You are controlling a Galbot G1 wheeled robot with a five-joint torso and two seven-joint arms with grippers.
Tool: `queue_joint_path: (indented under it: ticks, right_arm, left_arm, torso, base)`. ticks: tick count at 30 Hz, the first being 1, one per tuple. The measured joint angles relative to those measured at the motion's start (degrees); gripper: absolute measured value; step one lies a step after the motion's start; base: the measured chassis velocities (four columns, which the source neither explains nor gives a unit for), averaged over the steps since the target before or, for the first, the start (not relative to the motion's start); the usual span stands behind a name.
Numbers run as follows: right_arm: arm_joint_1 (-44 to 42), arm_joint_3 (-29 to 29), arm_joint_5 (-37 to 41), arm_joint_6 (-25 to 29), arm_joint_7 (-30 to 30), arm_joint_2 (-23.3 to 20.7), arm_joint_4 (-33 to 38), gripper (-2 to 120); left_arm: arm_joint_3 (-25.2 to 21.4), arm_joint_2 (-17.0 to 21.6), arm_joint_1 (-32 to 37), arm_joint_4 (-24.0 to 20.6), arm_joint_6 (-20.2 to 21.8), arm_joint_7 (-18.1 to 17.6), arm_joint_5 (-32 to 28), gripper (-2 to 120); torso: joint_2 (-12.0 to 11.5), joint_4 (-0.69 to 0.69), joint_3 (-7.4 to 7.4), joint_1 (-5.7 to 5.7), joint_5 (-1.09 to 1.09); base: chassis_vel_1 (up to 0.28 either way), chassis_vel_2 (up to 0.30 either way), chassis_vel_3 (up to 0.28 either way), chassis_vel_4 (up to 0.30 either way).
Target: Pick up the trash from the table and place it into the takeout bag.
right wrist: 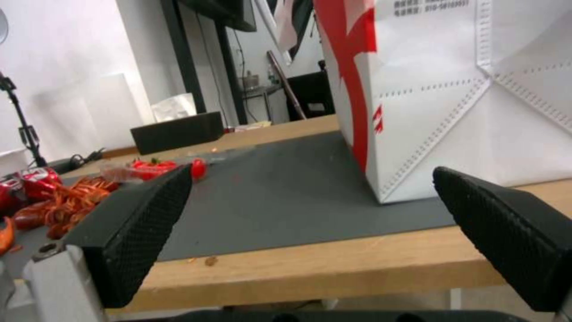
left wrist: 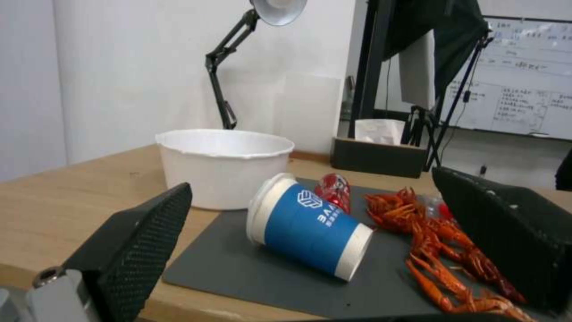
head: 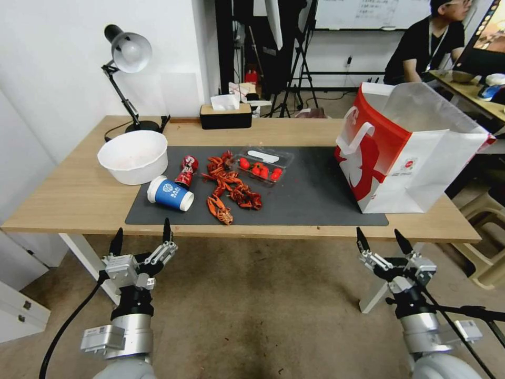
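Note:
On the table's [head: 68, 195] dark grey mat [head: 310, 200] lies the trash: a blue paper cup [head: 170, 193] [left wrist: 310, 226] on its side, a crushed red can [head: 187, 170] [left wrist: 334, 191], a heap of red crayfish shells [head: 229, 187] [left wrist: 444, 243], and a clear tray with red pieces [head: 264, 164] [right wrist: 156, 167]. A white bowl [head: 133, 156] [left wrist: 223, 165] stands at the mat's left. The red and white takeout bag [head: 407, 147] [right wrist: 453, 85] stands upright at the right. Both grippers hover before the table's front edge, my left gripper [head: 140, 236] open facing the cup, my right gripper [head: 381, 241] open facing the bag.
A black desk lamp [head: 126, 58] and a dark tissue box [head: 225, 115] stand along the table's far edge. A person sits at another desk behind the bag. Stands and cables fill the room behind. White drawers [head: 21, 310] stand low on the left.

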Motion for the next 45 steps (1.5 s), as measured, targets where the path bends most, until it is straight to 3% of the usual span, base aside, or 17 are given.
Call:
queue_joint_path:
  ticks: [9,12,15,16,18,19,22,27,30,36,45]
  right_arm:
    - [2.32,-2.56,-1.11,-0.64,0.65,-0.75,-0.85,100]
    - [2.43,-2.65,-1.57,-0.91,0.96,-0.85,-0.89,100]
    - [2.93,-2.88,-2.11,-1.51,1.41,-1.13,-0.76,100]
    - [2.93,-2.88,-2.11,-1.51,1.41,-1.13,-0.76,100]
    - [3.00,-2.92,-2.58,-1.83,1.72,-1.15,-0.65,100]
    - [3.00,-2.92,-2.58,-1.83,1.72,-1.15,-0.65,100]
    - [2.95,-2.85,-3.26,-2.22,2.32,-1.01,-0.37,100]
    - [2.87,-2.76,-3.78,-2.43,2.69,-0.90,-0.08,100]
    - [2.75,-2.35,-4.81,-2.54,3.18,-0.69,0.06,100]
    - [2.62,-1.83,-5.61,-2.64,3.63,-0.53,0.06,100]
    - [2.56,-1.22,-6.19,-2.67,4.00,-0.47,0.04,100]
  left_arm:
    - [-0.05,2.46,-3.31,-0.05,5.52,-4.69,-9.93,100]
    - [0.43,4.21,-6.23,-0.11,8.65,-6.71,-14.53,100]
    - [1.01,6.53,-9.46,-1.63,13.96,-10.53,-22.24,100]
    - [1.01,6.53,-9.46,-1.63,13.96,-10.53,-22.24,100]
    - [1.79,8.32,-12.61,-3.05,17.67,-13.90,-29.45,100]
    - [1.79,8.32,-12.61,-3.05,17.67,-13.90,-29.45,100]
    - [2.75,10.75,-17.59,-3.68,21.38,-17.57,-37.30,100]
    - [3.49,12.26,-20.68,-3.55,23.51,-20.43,-41.81,100]
    - [5.66,14.28,-25.96,-0.93,26.08,-26.26,-48.43,100]
    - [7.79,15.21,-31.47,4.28,27.14,-31.26,-50.05,100]
    - [8.99,15.58,-35.36,6.93,27.49,-33.94,-50.91,100]
  torso:
    - [0.00,0.05,0.00,0.00,0.01]
    - [0.00,-0.01,0.00,0.00,-0.01]
    - [0.00,0.03,0.01,0.01,0.00]
    - [0.00,0.03,0.01,0.01,0.00]
    - [0.00,0.02,0.00,0.01,0.01]
    - [0.00,0.02,0.00,0.01,0.01]
    - [0.00,0.01,0.01,0.01,0.01]
    - [0.00,0.01,0.01,0.01,0.00]
    - [-0.01,0.01,0.01,0.01,0.00]
    - [0.00,0.01,0.01,0.01,0.00]
    - [-0.01,0.01,0.01,0.01,0.00]
  base:
    - [0.000,0.000,0.000,0.000]
    - [0.000,0.000,0.000,0.000]
    - [0.000,0.000,0.000,0.000]
    - [0.000,0.000,0.000,0.000]
    - [0.000,0.000,0.000,0.000]
    - [0.000,0.000,0.000,0.000]
    - [0.000,0.000,0.000,0.000]
    - [0.000,0.000,0.000,0.000]
    - [0.000,0.000,0.000,0.000]
    - [0.000,0.000,0.000,0.000]
    - [0.000,0.000,0.000,0.000]
